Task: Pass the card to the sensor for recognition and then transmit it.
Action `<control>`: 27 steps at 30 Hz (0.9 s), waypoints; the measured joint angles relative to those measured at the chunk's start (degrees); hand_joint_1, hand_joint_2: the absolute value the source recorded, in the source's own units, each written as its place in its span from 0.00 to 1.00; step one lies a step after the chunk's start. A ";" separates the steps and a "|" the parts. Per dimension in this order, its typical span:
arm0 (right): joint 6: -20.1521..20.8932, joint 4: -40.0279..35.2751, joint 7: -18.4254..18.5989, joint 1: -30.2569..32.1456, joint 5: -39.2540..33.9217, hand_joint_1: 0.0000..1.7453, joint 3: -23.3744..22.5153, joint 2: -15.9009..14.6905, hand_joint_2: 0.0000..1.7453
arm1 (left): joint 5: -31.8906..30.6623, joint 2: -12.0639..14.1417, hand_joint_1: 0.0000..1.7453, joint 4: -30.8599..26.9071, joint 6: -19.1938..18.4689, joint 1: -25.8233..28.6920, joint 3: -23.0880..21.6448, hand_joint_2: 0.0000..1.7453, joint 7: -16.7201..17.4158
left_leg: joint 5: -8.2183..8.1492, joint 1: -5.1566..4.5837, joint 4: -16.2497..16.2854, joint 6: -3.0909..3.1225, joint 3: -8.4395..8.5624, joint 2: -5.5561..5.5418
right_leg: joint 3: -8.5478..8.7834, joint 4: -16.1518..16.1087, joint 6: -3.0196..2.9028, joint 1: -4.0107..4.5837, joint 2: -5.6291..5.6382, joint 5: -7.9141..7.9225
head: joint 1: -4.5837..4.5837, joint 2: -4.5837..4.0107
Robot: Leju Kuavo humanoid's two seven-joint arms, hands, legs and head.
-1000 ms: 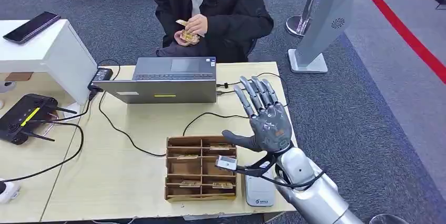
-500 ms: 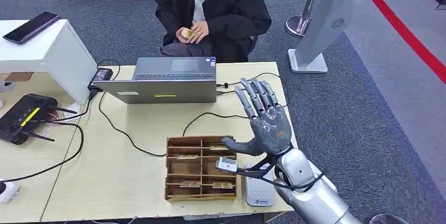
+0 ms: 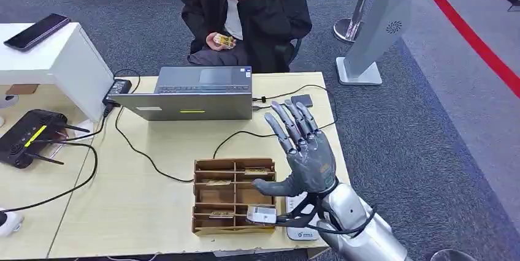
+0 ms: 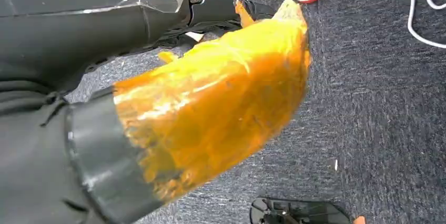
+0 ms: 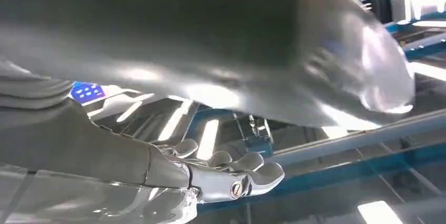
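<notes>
The right hand (image 3: pixel 309 160) is hovering palm-up over the right end of the bench (image 3: pixel 122 212), its fingers (image 3: pixel 288 123) spread wide and straight, grasping nothing, the thumb reaching toward the wooden organizer (image 3: pixel 233 195). In the right wrist view the fingers (image 5: pixel 247 169) are showing against ceiling lights and blue beams, again with nothing in them. The cards (image 3: pixel 257 171) are standing on edge in the organizer's compartments as thin tan strips, their long axes running across the bench, parallel to its front edge; their faces are too small to read. Just beside the organizer's right side, the white sensor (image 3: pixel 300 233) is lying flat near the bench's front edge, mostly hidden under the wrist, so which way it is pointing cannot be told. A grey laptop (image 3: pixel 193 95) is standing behind the organizer, and a person (image 3: pixel 245 10) in dark clothing is sitting beyond it, holding a small golden object. The left hand's state cannot be told: the left wrist view is showing grey carpet.
</notes>
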 joint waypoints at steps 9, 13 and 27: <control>0.26 -1.90 -1.20 0.87 -2.08 0.00 3.24 -0.48 1.00 | 0.77 0.00 0.00 0.00 0.35 0.05 0.20 0.00 -0.02 | 0.00 0.00 0.00 0.00 0.00 0.00 | 0.00 0.00 0.00 0.00 0.00 0.00 | 0.00 0.00; 0.39 -1.88 -1.42 1.23 -2.38 0.00 4.43 -0.50 1.00 | 0.85 0.00 0.00 0.00 0.52 0.05 0.22 0.00 -0.02 | 0.00 0.00 0.00 0.00 0.00 0.00 | 0.01 0.00 0.00 0.00 0.00 0.00 | 0.00 0.00; 5.20 0.92 -1.01 0.21 -3.78 0.00 8.98 -0.76 1.00 | 0.92 0.00 0.00 0.00 0.68 0.06 0.33 0.00 0.31 | 0.00 0.00 0.00 0.00 0.00 0.00 | 0.01 0.00 0.00 0.00 0.00 0.00 | 0.00 0.00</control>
